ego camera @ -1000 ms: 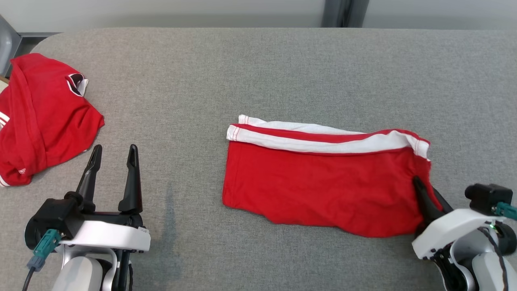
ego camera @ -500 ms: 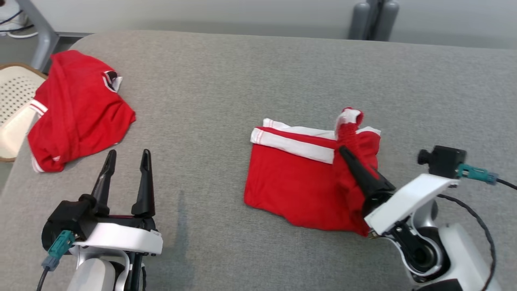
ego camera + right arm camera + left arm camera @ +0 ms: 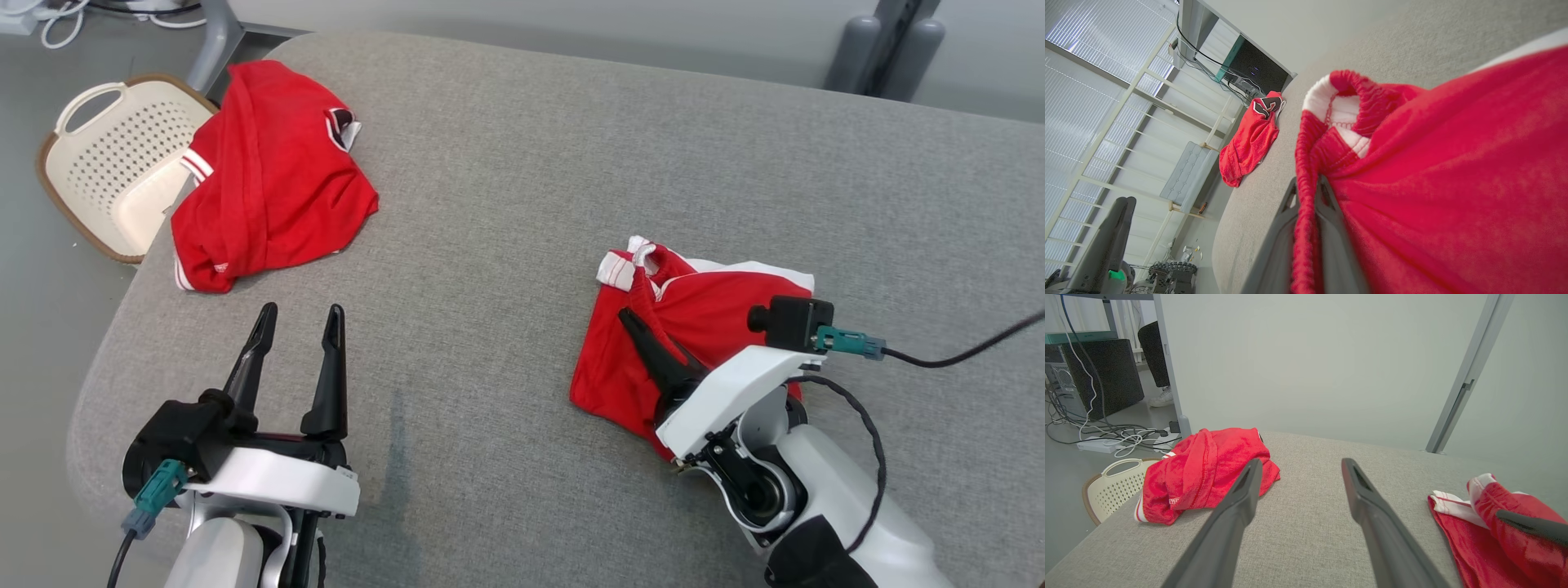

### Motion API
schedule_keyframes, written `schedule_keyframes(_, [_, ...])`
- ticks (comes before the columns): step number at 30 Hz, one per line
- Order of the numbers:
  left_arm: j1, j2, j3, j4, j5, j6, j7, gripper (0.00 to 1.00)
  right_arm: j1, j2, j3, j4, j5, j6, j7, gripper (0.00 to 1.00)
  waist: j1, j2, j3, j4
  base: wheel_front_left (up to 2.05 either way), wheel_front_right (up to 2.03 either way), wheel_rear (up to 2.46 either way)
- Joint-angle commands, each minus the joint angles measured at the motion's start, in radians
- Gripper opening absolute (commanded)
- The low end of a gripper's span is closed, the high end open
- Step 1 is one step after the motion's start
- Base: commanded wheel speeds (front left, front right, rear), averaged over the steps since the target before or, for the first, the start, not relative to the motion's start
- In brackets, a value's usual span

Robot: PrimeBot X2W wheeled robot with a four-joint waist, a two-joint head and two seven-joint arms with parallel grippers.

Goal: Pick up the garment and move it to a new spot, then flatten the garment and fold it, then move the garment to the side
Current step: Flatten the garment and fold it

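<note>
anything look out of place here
Yes: the red shirt lies crumpled at the far left corner of the table, partly over the edge by the basket. The shorts are bunched in the shut right pincer.

The grey fabric table [image 3: 522, 163] carries red shorts [image 3: 702, 314] (partly bunched) and a crumpled red shirt [image 3: 269, 180] at its corner.

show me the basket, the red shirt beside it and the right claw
basket [image 3: 122, 155], head view, perforated wall
red shirt [image 3: 269, 184], head view, middle of the cloth
right claw [image 3: 627, 318], head view, tips shut on red shorts [image 3: 702, 310]
</note>
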Motion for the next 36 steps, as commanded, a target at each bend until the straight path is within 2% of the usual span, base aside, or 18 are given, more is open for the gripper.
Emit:
schedule_keyframes(1, [-0.016,-0.002,0.004,0.003,0.013,-0.009,0.000,1.00,-0.031,-0.005,0.023,0.042,-0.002,0.001,-0.033,0.00,0.0000,-0.0001,0.005,0.011,0.00,0.00,0.00])
schedule_keyframes(4, [-0.018,-0.008,0.007,0.006,0.017,-0.014,0.000,1.00,-0.077,-0.005,0.071,0.114,-0.010,0.001,-0.097,0.00,0.0000,-0.0001,0.008,0.017,0.00,0.00,0.00])
schedule_keyframes(5, [-0.019,-0.010,0.008,0.007,0.018,-0.016,0.000,1.00,-0.093,-0.004,0.090,0.133,-0.029,0.001,-0.119,0.31,0.0000,-0.0001,0.009,0.017,0.00,0.00,0.00])
schedule_keyframes(6, [-0.020,-0.012,0.010,0.008,0.019,-0.016,0.000,1.00,-0.095,-0.004,0.105,0.140,-0.012,0.001,-0.137,1.00,0.0000,-0.0001,0.011,0.017,0.00,0.00,0.00])
schedule_keyframes(12, [-0.018,-0.016,0.027,0.011,0.037,-0.020,0.000,1.00,-0.138,-0.006,0.160,0.183,-0.065,0.001,-0.249,1.00,0.0000,-0.0001,0.015,-0.014,0.00,0.00,0.00])
schedule_keyframes(19, [-0.019,-0.011,0.052,0.008,0.050,-0.019,0.000,1.00,-0.118,-0.043,0.095,0.126,-0.140,0.001,-0.287,1.00,0.0000,-0.0001,0.013,-0.064,0.00,0.00,0.00])
schedule_keyframes(27, [0.000,0.005,0.081,0.000,0.061,-0.015,0.000,1.00,0.047,-0.081,-0.200,-0.089,-0.340,0.001,-0.286,1.00,0.0000,-0.0001,-0.004,-0.142,0.00,0.00,0.00])
schedule_keyframes(36, [0.024,0.030,0.090,-0.005,0.071,-0.007,0.002,1.00,0.231,-0.081,-0.398,-0.228,-0.493,0.001,-0.285,1.00,0.0000,-0.0001,-0.034,-0.208,0.00,0.00,0.00])
